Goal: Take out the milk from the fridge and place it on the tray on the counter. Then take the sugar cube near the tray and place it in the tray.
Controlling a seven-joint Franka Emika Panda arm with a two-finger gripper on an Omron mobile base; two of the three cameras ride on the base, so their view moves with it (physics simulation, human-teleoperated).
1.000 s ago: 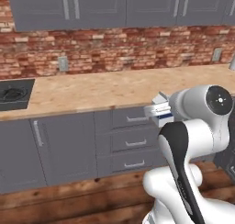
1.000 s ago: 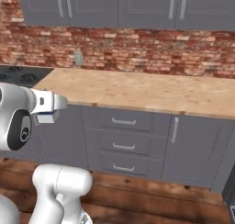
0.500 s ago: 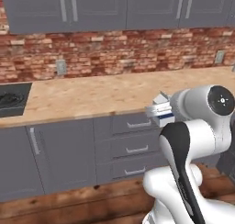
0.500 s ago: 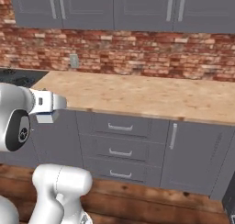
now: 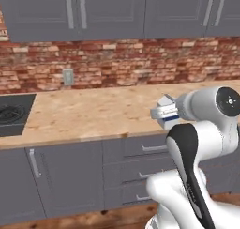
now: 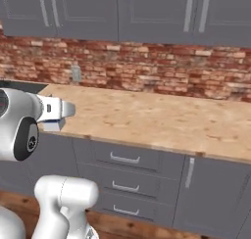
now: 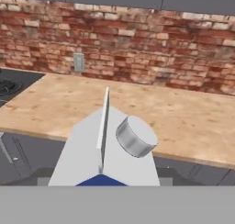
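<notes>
My gripper [image 5: 162,112] is shut on the milk [image 5: 168,122], a small white carton with a blue band, and holds it in the air just in front of the counter [image 5: 93,111] edge. From the right base view the milk [image 6: 50,126] hangs under the white hand beside the gripper [image 6: 62,110]. Looking along the hand, the milk [image 7: 92,159] shows its gabled top and a grey round cap close up, hiding the fingertips, with the counter [image 7: 183,113] behind it. The fridge, the tray and the sugar cube are out of view.
A black cooktop [image 5: 11,113] is set into the counter at the left. A brick wall with a grey outlet [image 5: 68,77] runs behind, under grey upper cabinets [image 5: 112,12]. Grey drawers [image 5: 140,149] with silver handles sit below the counter.
The whole scene has shifted and grown slightly in both base views, so the base has moved closer to the counter. The milk stays in the gripper.
</notes>
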